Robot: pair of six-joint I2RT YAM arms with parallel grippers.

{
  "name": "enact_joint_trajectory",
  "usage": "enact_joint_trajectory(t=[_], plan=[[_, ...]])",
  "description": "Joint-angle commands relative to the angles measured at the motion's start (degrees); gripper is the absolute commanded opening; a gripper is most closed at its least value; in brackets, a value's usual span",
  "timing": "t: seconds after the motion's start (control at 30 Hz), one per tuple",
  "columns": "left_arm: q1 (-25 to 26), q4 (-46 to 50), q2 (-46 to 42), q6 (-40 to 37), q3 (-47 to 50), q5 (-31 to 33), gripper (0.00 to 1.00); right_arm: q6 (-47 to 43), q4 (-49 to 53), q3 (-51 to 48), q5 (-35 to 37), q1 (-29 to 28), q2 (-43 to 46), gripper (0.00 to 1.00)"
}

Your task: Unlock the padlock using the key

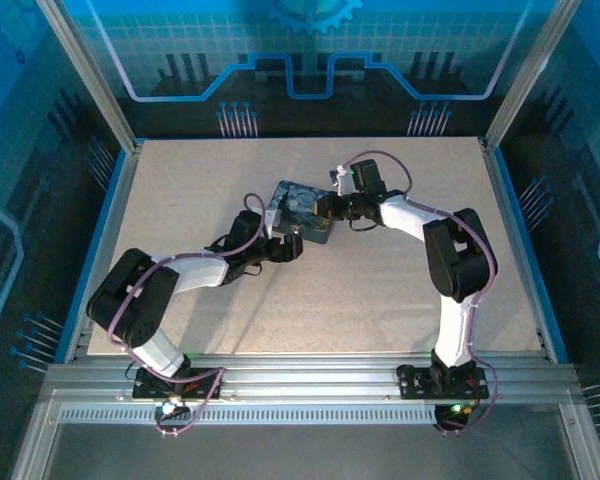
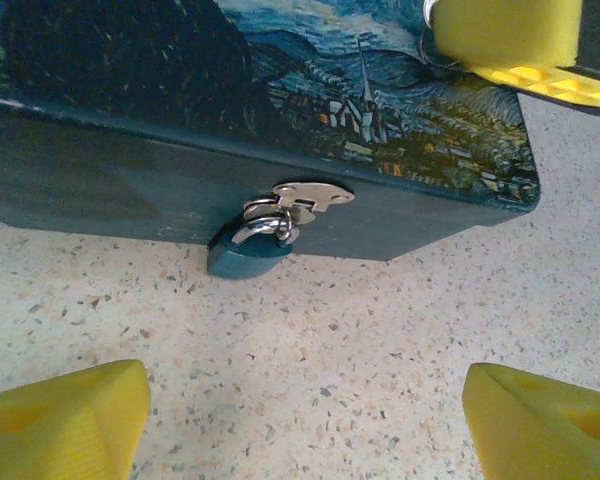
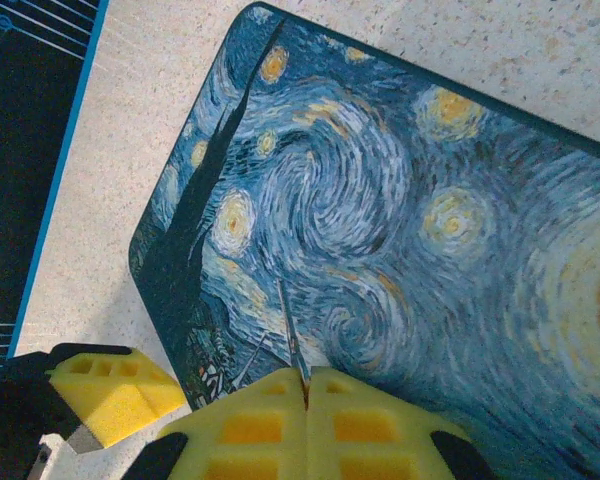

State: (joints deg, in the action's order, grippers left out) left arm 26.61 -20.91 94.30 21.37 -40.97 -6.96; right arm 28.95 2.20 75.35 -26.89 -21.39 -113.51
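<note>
One padlock [image 2: 248,255] hangs on shut box [image 2: 100,185]; left jaws open, right jaws pinching key [image 3: 289,325].

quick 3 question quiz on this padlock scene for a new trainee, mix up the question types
1. True or false: the padlock hangs from a hasp on the side wall of the box.
2. The left gripper is: A) shut on the padlock; B) open, short of the padlock; C) resting on the lid.
3. Fill in: over the box's painted lid, the right gripper is ____.

Key: 1 true; 2 B; 3 shut.
</note>
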Motion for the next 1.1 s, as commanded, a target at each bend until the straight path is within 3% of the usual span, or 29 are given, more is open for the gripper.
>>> enact_joint_trajectory(t=[0.0,0.67,1.07], plan=[[-0.52,-3.58,2.37,-2.47,-2.25,-1.77,0.82,-1.59,6.5,0.72,2.05,-0.85,-2.06,0.04],[-1.41,-4.57,12.3,-5.89,-9.09,-3.22,0.7,-2.99,7.83,-0.38,3.0,-1.45,-1.89,0.04],[-1.65,-6.23,15.55,-4.15,-10.01,-5.52,0.59,-2.76,7.22,-0.73,2.99,-1.68,-1.4,0.04]])
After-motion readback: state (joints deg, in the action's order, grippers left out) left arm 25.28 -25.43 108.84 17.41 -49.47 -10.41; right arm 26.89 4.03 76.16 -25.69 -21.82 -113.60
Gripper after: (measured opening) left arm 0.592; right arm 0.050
